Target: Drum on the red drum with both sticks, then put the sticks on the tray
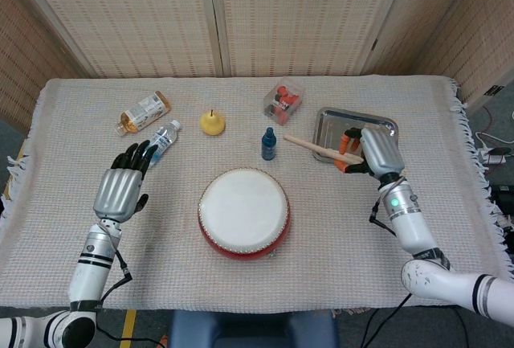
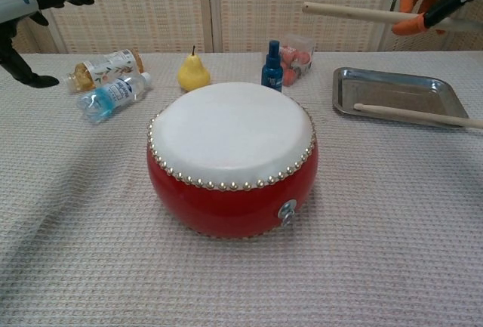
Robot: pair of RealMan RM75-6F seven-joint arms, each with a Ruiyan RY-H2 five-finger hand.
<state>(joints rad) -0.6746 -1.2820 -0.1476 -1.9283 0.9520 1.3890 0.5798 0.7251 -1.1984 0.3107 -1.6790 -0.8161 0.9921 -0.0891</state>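
One woven cream tablecloth [image 1: 337,227] | slatted screens [image 1: 217,14] behind | left hand [image 1: 120,191] spread, empty | right hand [image 1: 377,151] grips drumstick [image 1: 317,147]

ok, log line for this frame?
right hand holds stick over tray | second stick on tray | left hand empty

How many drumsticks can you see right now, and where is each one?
2. One drumstick lies on the metal tray, its tip sticking out past the tray's edge. The other drumstick is held in the right hand, raised above the tray. None seems hidden.
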